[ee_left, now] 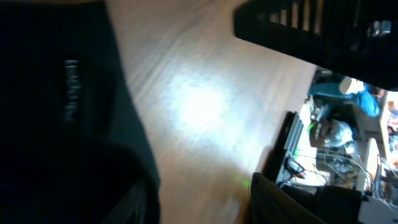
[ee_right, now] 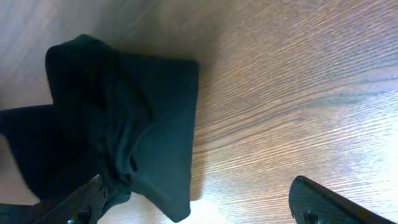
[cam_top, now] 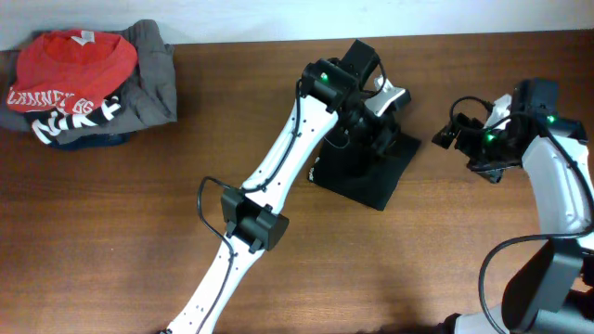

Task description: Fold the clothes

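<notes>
Mid-frame the black garment (cam_top: 369, 176) lay bundled; left end effector (ee_left: 199, 200) and right end effector (ee_right: 199, 205) both apart, empty; seemingly between folds, next needing a fresh edge grasp.

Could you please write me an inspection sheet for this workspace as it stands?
Surface: wooden table, no spills seen.
Job's things: black garment lies bundled mid-table, partly under the left arm.
Clutter: red shirt and grey garment piled at the far left corner.
Grippers: left gripper open over the garment; right gripper open, holding nothing.
Cables: black cable loops off the left arm.
Surroundings: blurred clutter beyond the table edge.
</notes>
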Controlling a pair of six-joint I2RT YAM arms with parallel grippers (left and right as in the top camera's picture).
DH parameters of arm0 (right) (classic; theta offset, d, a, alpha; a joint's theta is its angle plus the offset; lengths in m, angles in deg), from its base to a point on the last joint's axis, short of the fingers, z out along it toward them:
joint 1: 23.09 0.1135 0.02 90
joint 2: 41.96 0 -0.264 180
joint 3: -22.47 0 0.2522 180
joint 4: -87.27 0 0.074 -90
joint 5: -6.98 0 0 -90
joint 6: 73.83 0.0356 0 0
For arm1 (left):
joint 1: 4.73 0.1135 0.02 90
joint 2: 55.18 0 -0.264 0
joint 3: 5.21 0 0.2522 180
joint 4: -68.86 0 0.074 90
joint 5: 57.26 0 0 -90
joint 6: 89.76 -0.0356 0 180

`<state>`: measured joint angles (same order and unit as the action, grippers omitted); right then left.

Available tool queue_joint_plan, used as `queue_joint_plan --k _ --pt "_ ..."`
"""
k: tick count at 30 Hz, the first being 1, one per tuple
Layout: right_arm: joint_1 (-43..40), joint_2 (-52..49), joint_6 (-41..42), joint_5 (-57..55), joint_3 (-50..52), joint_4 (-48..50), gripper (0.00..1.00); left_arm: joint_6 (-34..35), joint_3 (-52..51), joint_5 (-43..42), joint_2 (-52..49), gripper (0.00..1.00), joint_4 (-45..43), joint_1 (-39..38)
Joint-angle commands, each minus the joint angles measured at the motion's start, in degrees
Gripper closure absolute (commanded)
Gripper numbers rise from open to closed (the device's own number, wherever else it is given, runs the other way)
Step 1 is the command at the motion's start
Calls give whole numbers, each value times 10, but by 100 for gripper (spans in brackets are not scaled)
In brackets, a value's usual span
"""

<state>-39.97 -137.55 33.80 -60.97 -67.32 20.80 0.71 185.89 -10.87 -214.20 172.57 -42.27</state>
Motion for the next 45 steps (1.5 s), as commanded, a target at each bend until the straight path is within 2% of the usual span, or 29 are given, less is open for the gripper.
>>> queue_joint_plan --k 1,5,10,11,15,17,20,23,25,36,40,42,45 --pt "0 10 -17 27 -10 -5 1 -29 12 -24 -5 43 5 -21" --pt "-1 10 -24 45 -10 -9 1 -29 25 60 13 43 6 8" --pt "0 10 -24 80 -10 3 1 -51 25 126 89 41 3 65" --pt "0 10 -24 101 -10 7 1 -50 25 170 112 41 1 83" --pt "14 10 -28 123 -10 15 1 5 25 293 146 32 4 131" --pt "37 10 -39 119 -10 22 0 7 25 299 149 26 10 162" --pt "84 9 -39 87 -10 40 5 7 15 299 147 18 23 200" --pt "156 -2 -21 10 -10 72 25 6 -23 299 147 16 39 245" --pt "187 -15 -1 -24 -10 83 47 6 -49 299 147 16 43 263" --pt "203 -69 15 -37 -10 97 49 6 -152 299 147 16 13 273" --pt "202 -71 35 -45 -10 96 75 6 -153 299 147 16 5 272" --pt "201 -70 79 -79 -10 87 83 6 -153 299 147 16 6 272" --pt "202 -70 84 -96 -10 62 93 6 -153 299 147 16 5 272"
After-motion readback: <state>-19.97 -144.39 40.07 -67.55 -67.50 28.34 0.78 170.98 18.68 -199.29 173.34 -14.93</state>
